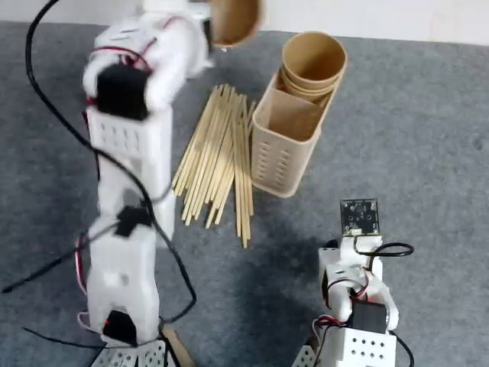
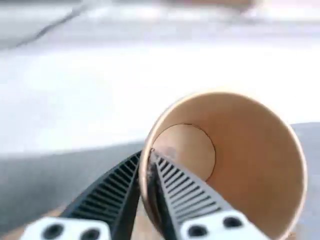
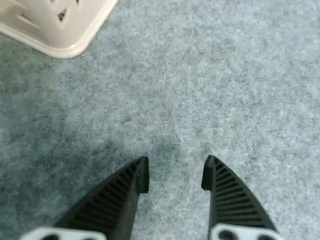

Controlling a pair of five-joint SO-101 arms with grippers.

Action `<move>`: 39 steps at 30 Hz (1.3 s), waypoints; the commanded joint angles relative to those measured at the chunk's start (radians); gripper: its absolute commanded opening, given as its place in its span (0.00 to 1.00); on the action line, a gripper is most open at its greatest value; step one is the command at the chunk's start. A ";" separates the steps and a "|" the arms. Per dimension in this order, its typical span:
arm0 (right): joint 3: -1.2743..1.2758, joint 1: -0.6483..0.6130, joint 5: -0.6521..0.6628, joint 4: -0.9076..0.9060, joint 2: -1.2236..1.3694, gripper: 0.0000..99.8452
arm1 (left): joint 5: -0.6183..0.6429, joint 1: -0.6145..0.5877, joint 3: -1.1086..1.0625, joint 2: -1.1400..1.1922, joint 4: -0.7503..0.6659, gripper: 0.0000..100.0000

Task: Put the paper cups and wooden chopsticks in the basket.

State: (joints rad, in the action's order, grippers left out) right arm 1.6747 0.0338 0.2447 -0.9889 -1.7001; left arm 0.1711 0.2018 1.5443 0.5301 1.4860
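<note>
My left gripper [image 2: 149, 162] is shut on the rim of a brown paper cup [image 2: 235, 160], one finger inside and one outside. In the high view this cup [image 1: 233, 19] hangs raised at the far edge, left of the basket. The beige basket [image 1: 284, 145] stands in the middle with a stack of paper cups [image 1: 312, 65] in its far compartment; the near compartment looks bare. A pile of wooden chopsticks [image 1: 218, 157] lies on the grey carpet just left of the basket. My right gripper [image 3: 174, 175] is open above bare carpet, near a basket corner [image 3: 60, 25].
Grey carpet covers the table. The left arm [image 1: 130, 145] stretches along the left side, with black cables trailing beside it. The right arm [image 1: 359, 298] stays folded at the near right, with free carpet around it.
</note>
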 commanded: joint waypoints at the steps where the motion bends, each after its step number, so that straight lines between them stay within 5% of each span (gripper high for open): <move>1: 0.012 -0.010 -0.008 -0.002 -0.010 0.18 | -0.086 0.177 -0.122 -0.114 -0.112 0.01; 11: 0.012 -0.010 -0.006 -0.004 -0.010 0.18 | -0.095 0.237 -0.435 -0.113 -0.345 0.01; 17: 0.012 -0.010 -0.006 -0.004 -0.010 0.18 | -0.052 0.219 -0.545 -0.120 -0.344 0.14; 35: 0.012 -0.038 -0.006 -0.004 -0.010 0.18 | -0.048 -0.012 -0.174 -0.113 -0.219 0.14; 39: 0.012 -0.038 -0.006 -0.004 -0.010 0.18 | -0.044 -0.183 -0.179 -0.105 -0.224 0.14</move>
State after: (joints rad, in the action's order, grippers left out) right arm 1.6747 0.0046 0.2447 -0.9889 -1.7001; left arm 0.1158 0.1772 1.3403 0.4595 1.2666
